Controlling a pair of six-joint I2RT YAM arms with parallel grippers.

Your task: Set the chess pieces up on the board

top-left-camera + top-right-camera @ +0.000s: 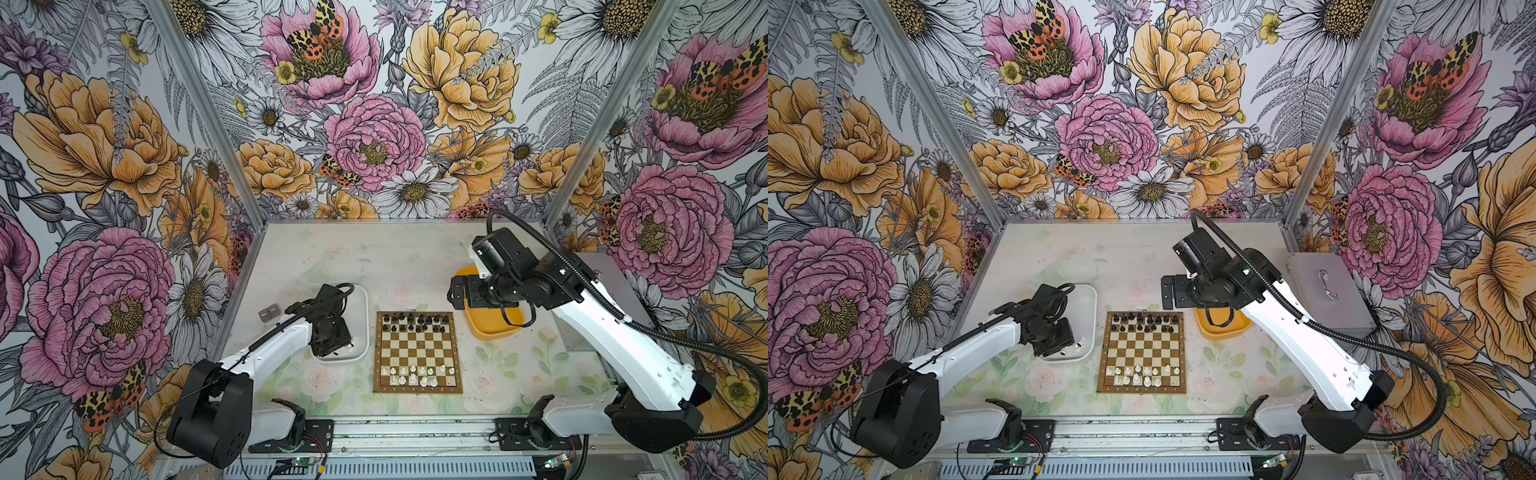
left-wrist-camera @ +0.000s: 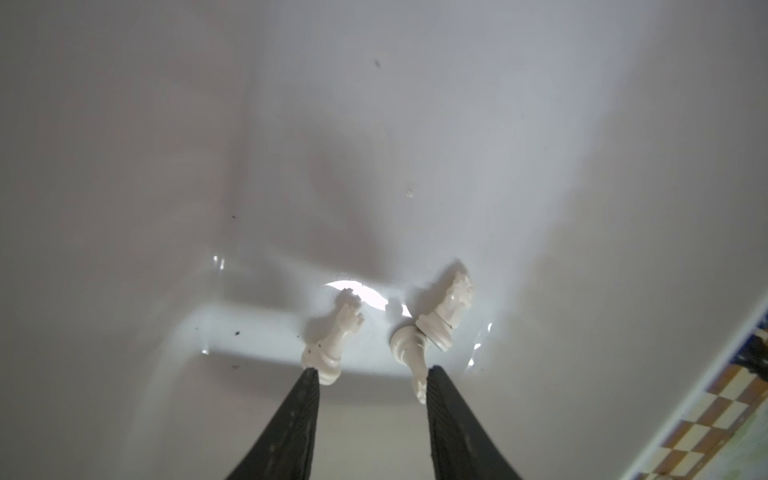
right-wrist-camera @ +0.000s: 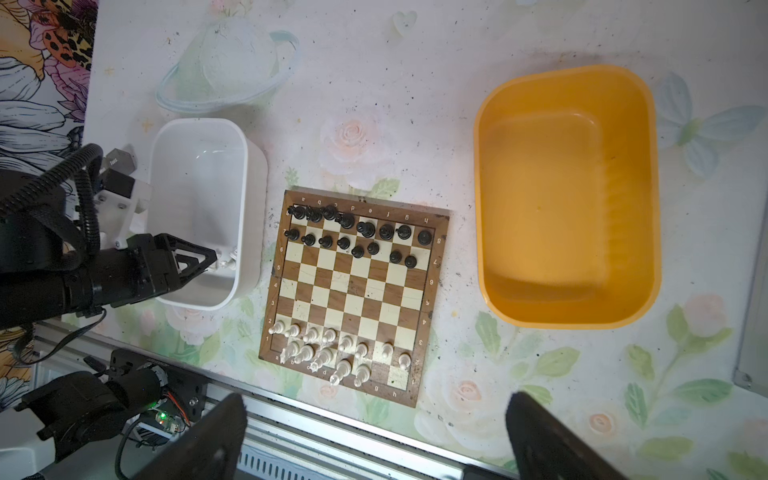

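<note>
The left end effector (image 2: 372, 376) is hanging partly open, gripping nothing, its fingertips among white chess pieces (image 2: 336, 345) lying in the white tray (image 2: 374, 124). The right end effector (image 3: 374, 399) is gaping wide and empty. The board (image 1: 417, 351) is sitting on the desk (image 1: 415, 257) between the white tray and the yellow tray (image 3: 569, 199).

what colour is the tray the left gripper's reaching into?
The tray is plain white, no pattern. It shows best in the right wrist view.

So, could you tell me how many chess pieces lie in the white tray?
3, clustered in a corner of the white tray at the left gripper: a rook, a knight, and a slim piece touching the knight's base. Others may be hidden.
</note>
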